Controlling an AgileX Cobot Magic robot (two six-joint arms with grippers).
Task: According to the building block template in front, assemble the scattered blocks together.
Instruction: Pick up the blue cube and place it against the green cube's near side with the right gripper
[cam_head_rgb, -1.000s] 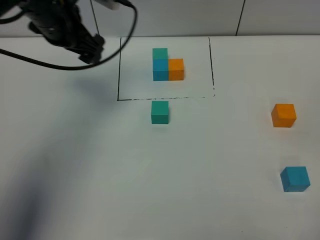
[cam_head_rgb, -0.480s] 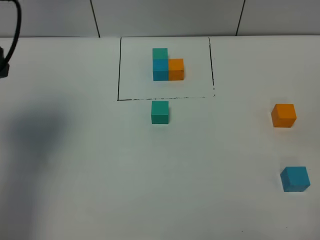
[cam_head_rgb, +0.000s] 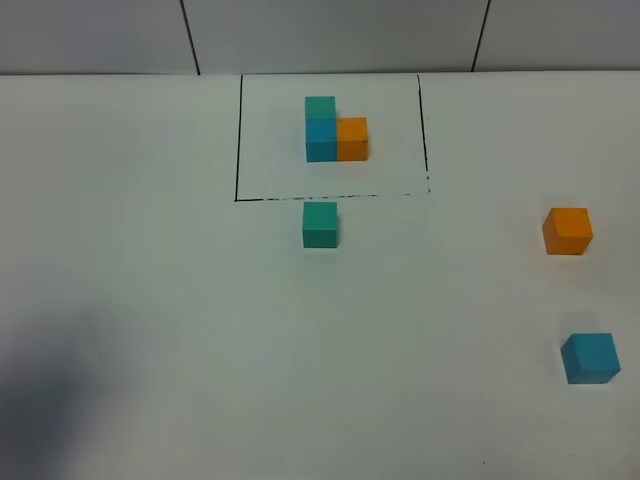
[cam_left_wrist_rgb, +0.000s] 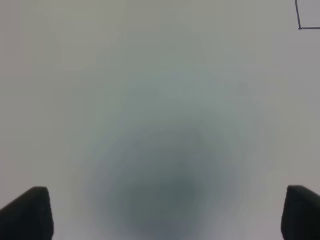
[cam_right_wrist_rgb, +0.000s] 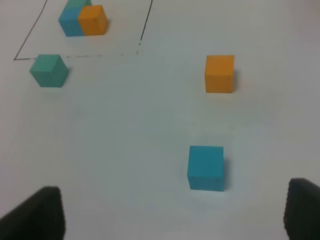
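The template (cam_head_rgb: 330, 130) is a black-outlined rectangle at the back holding a joined teal, blue and orange cluster; it also shows in the right wrist view (cam_right_wrist_rgb: 82, 20). A loose teal-green cube (cam_head_rgb: 320, 224) (cam_right_wrist_rgb: 49, 70) sits just in front of the outline. A loose orange cube (cam_head_rgb: 567, 231) (cam_right_wrist_rgb: 219, 74) and a loose blue cube (cam_head_rgb: 590, 358) (cam_right_wrist_rgb: 206, 167) lie at the right. Neither gripper shows in the high view. My left gripper (cam_left_wrist_rgb: 160, 215) is open over bare table. My right gripper (cam_right_wrist_rgb: 175, 215) is open, above and short of the blue cube.
The white table (cam_head_rgb: 200, 330) ends at a grey panelled wall (cam_head_rgb: 330, 35) behind the template. A soft shadow (cam_head_rgb: 50, 390) lies on the table's front left. A corner of the black outline (cam_left_wrist_rgb: 300, 25) shows in the left wrist view.
The left arm has drawn back leftward out of the high view, and its shadow has slid toward the front left. The cubes have not moved.
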